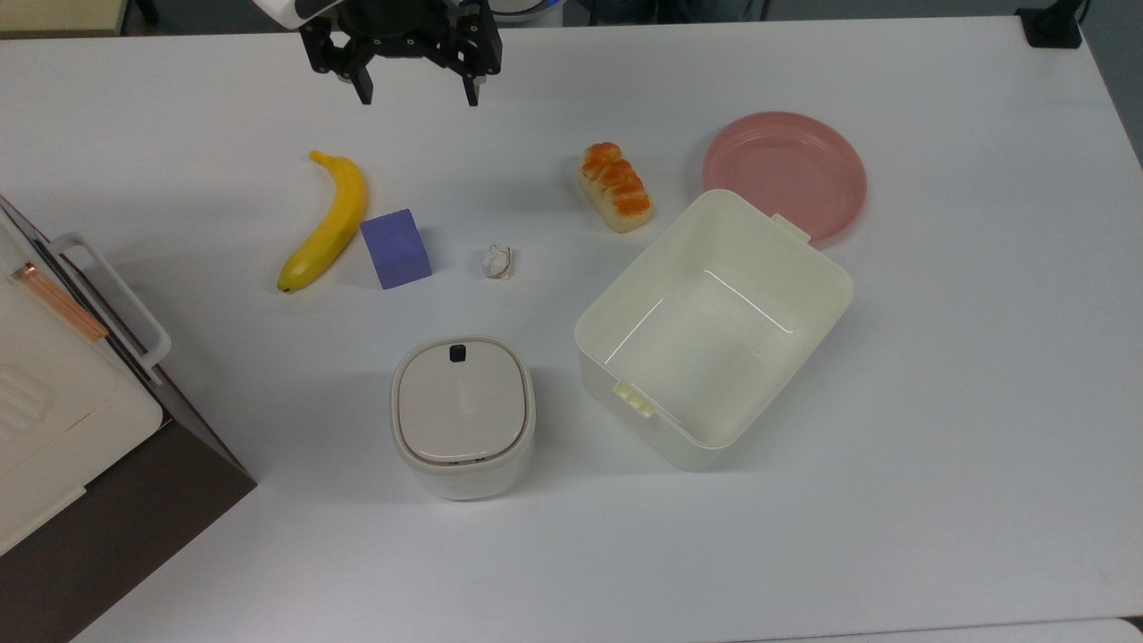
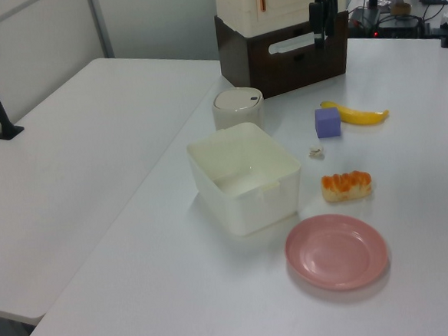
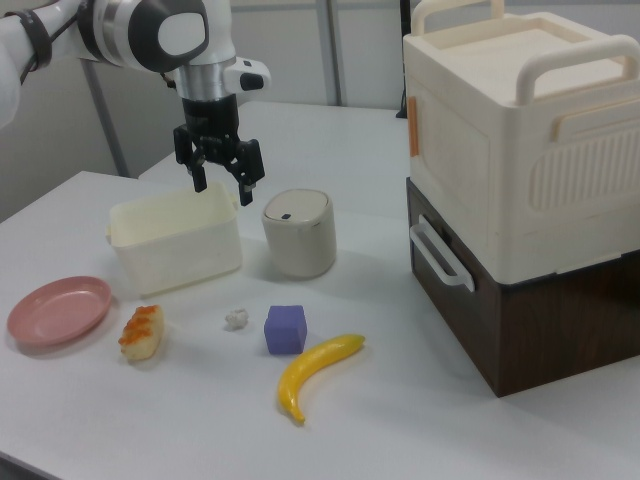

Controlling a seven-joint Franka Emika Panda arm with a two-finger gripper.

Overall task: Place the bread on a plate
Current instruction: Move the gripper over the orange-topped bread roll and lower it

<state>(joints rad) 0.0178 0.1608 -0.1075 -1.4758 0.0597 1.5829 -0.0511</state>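
Observation:
The bread (image 1: 614, 187) (image 2: 347, 185) (image 3: 141, 332), a small loaf with an orange-brown top, lies on the white table. Just to its right in the top view is the pink plate (image 1: 786, 174) (image 2: 336, 251) (image 3: 58, 310), which holds nothing. My gripper (image 1: 418, 94) (image 2: 320, 42) (image 3: 223, 188) hangs open above the table near the top view's upper edge. It is well away from the bread, to its upper left in the top view, and nothing is between its fingers.
A large cream tub (image 1: 625, 304) stands close to the bread and overlaps the plate's near rim in the top view. A banana (image 1: 329, 223), purple cube (image 1: 396, 248), crumpled scrap (image 1: 496, 262) and lidded canister (image 1: 463, 415) also stand on the table. A boxy appliance (image 1: 54, 375) occupies the top view's left.

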